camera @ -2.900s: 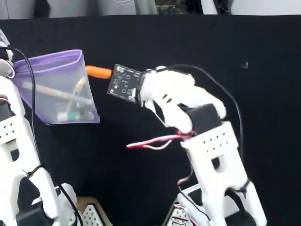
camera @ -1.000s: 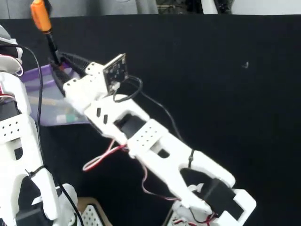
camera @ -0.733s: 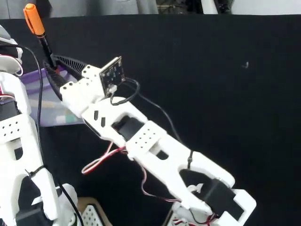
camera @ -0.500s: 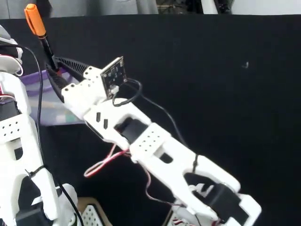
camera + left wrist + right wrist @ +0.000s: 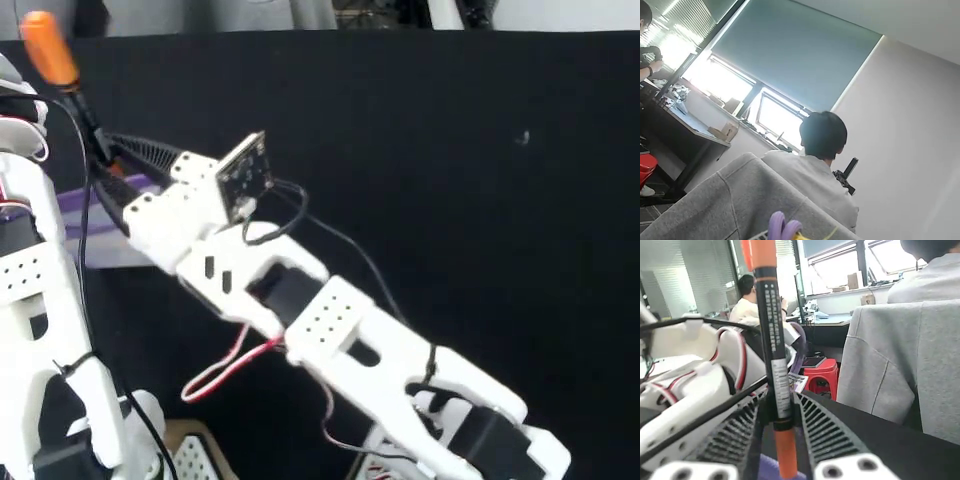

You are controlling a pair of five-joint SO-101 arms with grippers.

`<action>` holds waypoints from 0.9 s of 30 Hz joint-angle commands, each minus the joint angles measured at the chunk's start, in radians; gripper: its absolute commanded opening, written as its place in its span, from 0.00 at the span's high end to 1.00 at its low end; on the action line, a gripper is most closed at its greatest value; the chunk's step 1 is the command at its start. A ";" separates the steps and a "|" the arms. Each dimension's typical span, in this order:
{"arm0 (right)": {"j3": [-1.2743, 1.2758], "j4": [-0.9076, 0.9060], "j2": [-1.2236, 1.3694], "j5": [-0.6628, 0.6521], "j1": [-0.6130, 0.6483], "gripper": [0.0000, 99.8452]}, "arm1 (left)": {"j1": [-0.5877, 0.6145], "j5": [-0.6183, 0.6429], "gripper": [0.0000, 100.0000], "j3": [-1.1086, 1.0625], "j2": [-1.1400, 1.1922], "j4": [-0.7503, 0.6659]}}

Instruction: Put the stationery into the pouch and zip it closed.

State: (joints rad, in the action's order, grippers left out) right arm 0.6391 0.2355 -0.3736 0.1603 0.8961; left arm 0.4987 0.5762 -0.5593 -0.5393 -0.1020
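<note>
My right gripper (image 5: 101,157) is shut on a black pen (image 5: 84,112) with an orange cap (image 5: 47,46), held nearly upright at the table's far left. In the right wrist view the pen (image 5: 771,340) stands clamped in the right gripper (image 5: 778,412), its orange end pointing down at a purple patch of pouch (image 5: 763,468). The purple see-through pouch (image 5: 106,246) sits just under and behind this gripper, mostly covered by the right arm. The left arm (image 5: 35,290) stands at the pouch's left side. A purple fold of the pouch (image 5: 782,225) shows at the left wrist view's edge.
The black table (image 5: 480,160) has free room over its middle and right. The right arm (image 5: 340,330) lies diagonally from the front right to the far left. Loose red and white wires (image 5: 225,368) hang below it. Grey chair backs stand past the far edge.
The right arm swung left from beside the pouch and raised the pen upright above it. In the last half second the pen's cap tipped farther left and the arm stretched out more.
</note>
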 commanded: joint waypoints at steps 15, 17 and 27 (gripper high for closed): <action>0.073 0.002 -0.246 -0.044 -0.087 0.99 | -0.030 0.025 0.97 0.174 0.176 -0.023; 0.096 0.002 -0.311 -0.044 -0.100 0.99 | -0.047 0.032 0.97 0.231 0.261 -0.017; 0.268 0.241 -0.392 0.040 -0.074 0.99 | -0.064 0.035 0.97 0.357 0.402 -0.015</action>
State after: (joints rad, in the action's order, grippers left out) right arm 0.8876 0.3445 -0.7603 0.1849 0.8132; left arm 0.4404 0.6022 -0.2708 -0.1174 -0.1036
